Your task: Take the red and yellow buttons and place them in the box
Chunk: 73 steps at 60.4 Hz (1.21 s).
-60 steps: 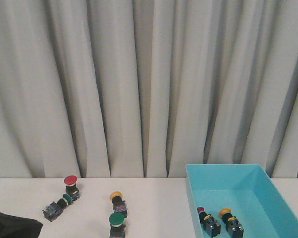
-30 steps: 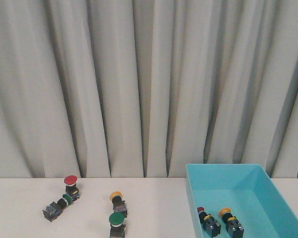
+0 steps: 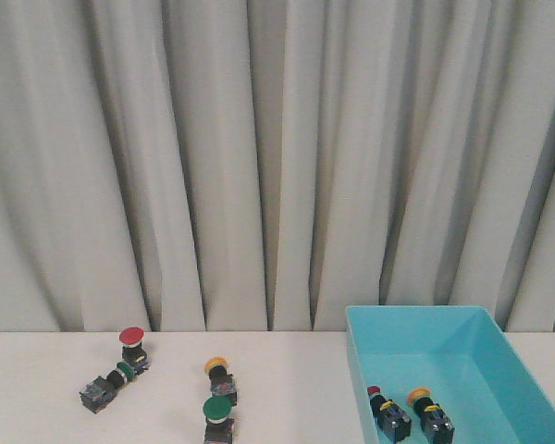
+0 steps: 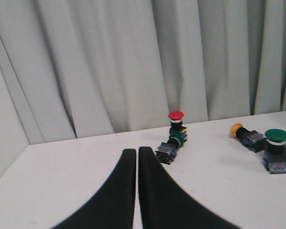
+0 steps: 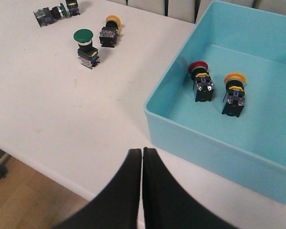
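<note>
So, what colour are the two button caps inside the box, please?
One red, one yellow; right wrist view.

Turquoise box [image 5: 181, 124] holds 1 red button [image 5: 199, 67], 1 yellow button [image 5: 235, 78] (both dark-bodied); white table [image 5: 47, 105].

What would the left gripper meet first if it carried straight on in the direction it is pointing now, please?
Probably the grey curtain behind the table, passing above the buttons. The left gripper is shut and empty, aimed slightly to one side of them, so depth and offset leave some doubt.

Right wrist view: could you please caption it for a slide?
Shut right gripper above the table edge; one red button and one yellow button lie in the blue box.
</note>
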{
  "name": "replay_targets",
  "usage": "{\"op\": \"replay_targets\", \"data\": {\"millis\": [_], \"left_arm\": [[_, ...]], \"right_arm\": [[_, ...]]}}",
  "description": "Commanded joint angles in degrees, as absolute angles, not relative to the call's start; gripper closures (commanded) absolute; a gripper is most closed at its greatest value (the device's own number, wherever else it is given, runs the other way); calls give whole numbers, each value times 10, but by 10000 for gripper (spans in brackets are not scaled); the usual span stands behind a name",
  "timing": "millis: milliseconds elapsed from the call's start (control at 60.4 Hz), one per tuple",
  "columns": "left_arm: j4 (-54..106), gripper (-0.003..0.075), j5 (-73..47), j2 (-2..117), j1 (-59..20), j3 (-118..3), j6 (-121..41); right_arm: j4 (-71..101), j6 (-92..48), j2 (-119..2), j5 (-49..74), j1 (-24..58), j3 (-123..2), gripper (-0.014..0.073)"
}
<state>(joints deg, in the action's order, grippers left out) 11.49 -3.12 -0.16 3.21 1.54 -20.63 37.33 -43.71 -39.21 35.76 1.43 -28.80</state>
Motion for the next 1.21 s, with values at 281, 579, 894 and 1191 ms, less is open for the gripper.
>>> {"op": "replay_targets", "data": {"millis": [281, 579, 894, 1191], "left_arm": [[122, 726, 0, -15, 51, 18, -222], [148, 726, -7, -15, 50, 18, -195], [11, 726, -7, -15, 50, 18, -51], [11, 726, -9, -15, 50, 18, -47]], "right_arm": [[388, -443, -391, 334, 12, -303, 601], [388, -443, -391, 334, 12, -303, 601], [388, -443, -391, 334, 12, -303, 601], [388, -443, -391, 334, 12, -303, 601]]}}
